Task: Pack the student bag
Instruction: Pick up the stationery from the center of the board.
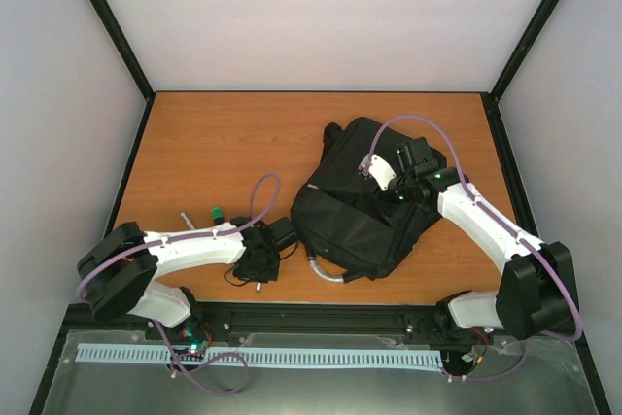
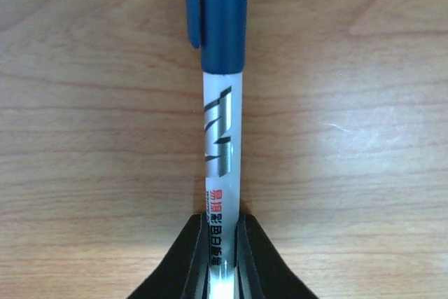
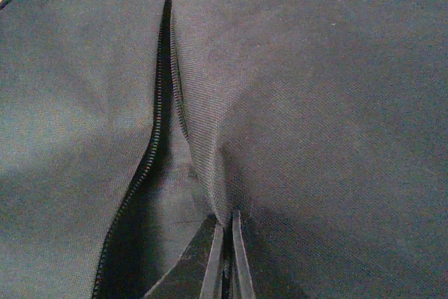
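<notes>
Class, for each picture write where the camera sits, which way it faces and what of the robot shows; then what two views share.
Top external: above and behind the bases, looking down on the table; left arm and right arm show.
Left wrist: on the left arm, looking along the left gripper, shut on a blue-capped pen.
Right wrist: on the right arm, looking along the right gripper, pinching the student bag beside its open zip.
Shared: top and right wrist both show that bag.
</notes>
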